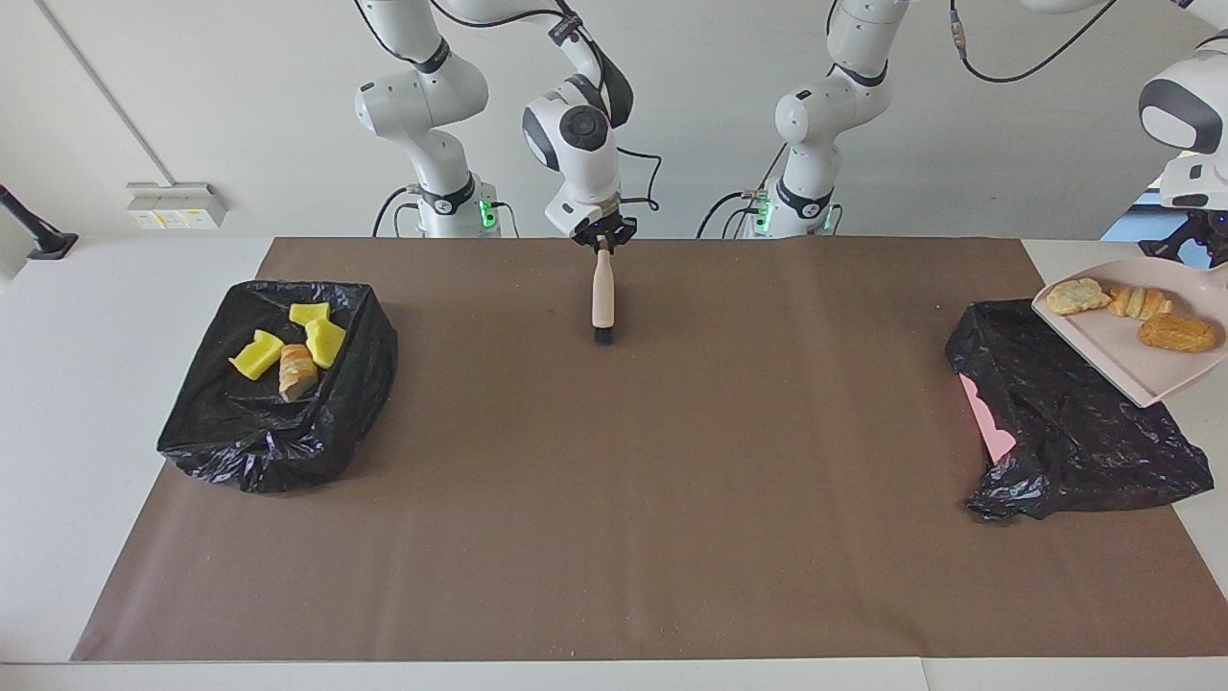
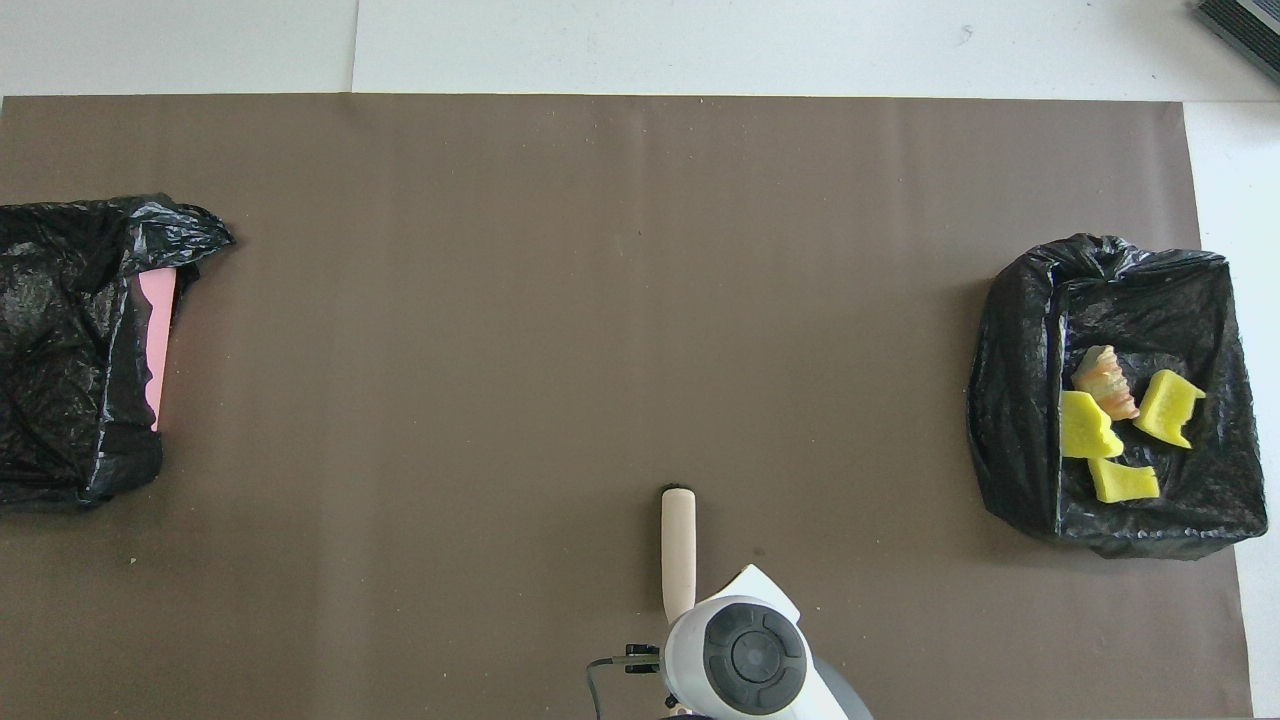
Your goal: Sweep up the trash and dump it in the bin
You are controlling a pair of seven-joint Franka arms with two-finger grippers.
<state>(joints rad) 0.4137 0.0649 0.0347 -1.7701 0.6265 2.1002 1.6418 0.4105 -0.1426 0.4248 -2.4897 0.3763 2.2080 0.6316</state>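
The pale pink plastic dustpan (image 1: 1137, 345) hangs in the air beyond the outer side of the black-bagged bin (image 1: 1074, 422) at the left arm's end of the table, carrying three tan-brown bread-like lumps (image 1: 1135, 312).

Closest to the robots, the right gripper (image 1: 599, 233) is clamped on the beige wooden-handled brush (image 1: 602, 296), which is held nearly level with its dark bristles pointing away from the robots over the brown paper table cover (image 1: 614, 480). The left gripper (image 1: 1199, 245) sits at the dustpan's handle end, up at the picture's edge; I cannot tell how its fingers stand. A pink panel (image 2: 155, 345) shows at that bin's edge. At the right arm's end, the other black-bagged bin (image 1: 278, 403) holds three bright yellow sponge-like chunks (image 1: 293, 338) and one tan-brown bread-like lump (image 1: 297, 372).
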